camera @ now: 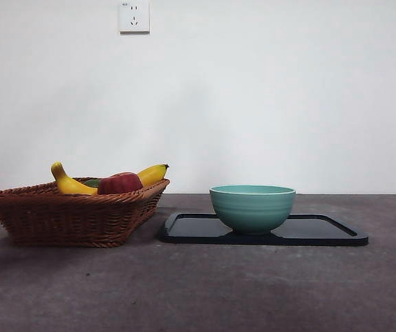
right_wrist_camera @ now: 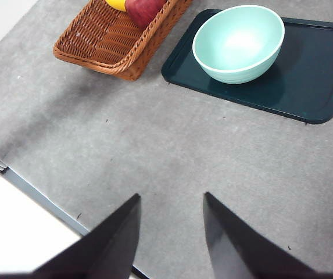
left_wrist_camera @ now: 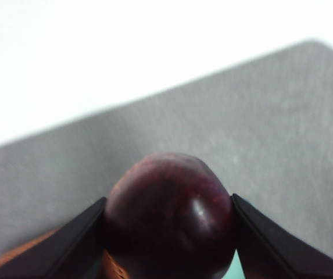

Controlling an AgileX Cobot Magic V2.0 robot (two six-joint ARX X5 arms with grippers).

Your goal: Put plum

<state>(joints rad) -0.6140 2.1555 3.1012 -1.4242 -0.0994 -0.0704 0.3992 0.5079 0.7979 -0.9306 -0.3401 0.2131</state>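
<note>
across the grey table (camera: 198, 290) you have, from largest to smallest, the wicker basket (camera: 73, 218) with a banana (camera: 70, 184) and a red apple (camera: 119, 183) in it, the dark tray (camera: 322, 232) just beside it, the teal bowl (camera: 253, 206) standing on that tray, and the plum (left_wrist_camera: 169, 218), which is not on the table at all: your left gripper (left_wrist_camera: 169, 232) has its two jaws closed against the plum's sides and carries it in the air, out of the front view. your right gripper (right_wrist_camera: 169, 232) waits with its jaws apart and empty, high over the bare near part of the table. the bowl looks like the likely target, though the task does not say so. the plum is smooth and glossy, and the jaws touch it only at the flanks, so a jolt or a slackened grip could let it slip and roll. a release off centre could strike the bowl's rim and bounce the plum onto the tray. the tray's low lip would stop a slow roll; the table edge by the right gripper would not. open room lies in front of the tray and above the bowl.
</note>
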